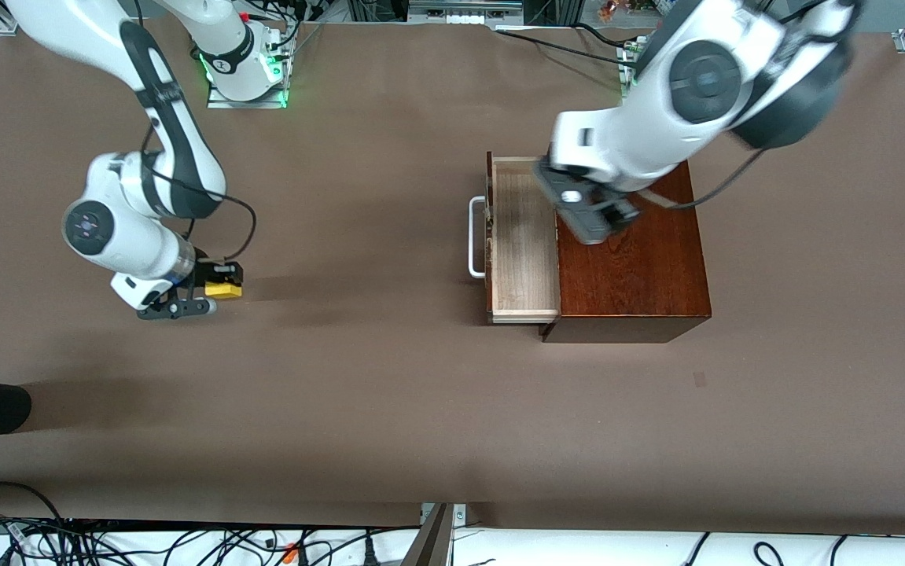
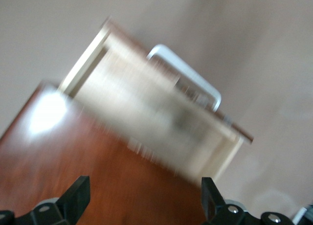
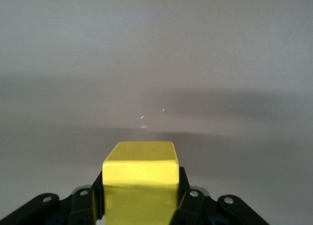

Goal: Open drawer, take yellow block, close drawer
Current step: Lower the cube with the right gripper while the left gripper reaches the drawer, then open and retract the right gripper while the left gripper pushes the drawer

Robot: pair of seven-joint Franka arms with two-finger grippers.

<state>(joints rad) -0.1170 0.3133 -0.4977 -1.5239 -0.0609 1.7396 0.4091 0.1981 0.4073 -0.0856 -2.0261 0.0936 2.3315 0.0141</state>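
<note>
We see the small bright yellow cube-shaped block [image 1: 223, 291] pinched between the closed fingers of the right tool [image 1: 204, 295], which is low over the bare brown desk [image 1: 389, 409] toward the right arm's end, well apart from the glossy mahogany-coloured rectangular wooden box [image 1: 633, 267]. We judge the block has been carried away from the box so that the drawer can be shut without anything in the way. The pale light-wood drawer tray with its dark front and white U-shaped bar handle [image 1: 521, 236] stands pulled out of the box on the side facing the right arm's end, and the part of its floor we can see holds nothing. The left tool [image 1: 590, 208] hangs over the box top where it meets the drawer, fingers spread wide and gripping nothing; we take it to be lining up for the push that closes the drawer. The left arm covers the corner of the tray nearest its base, so we cannot vouch for that part. The left wrist view is smeared, giving only the tray and handle in outline. The block does not touch the desk.
</note>
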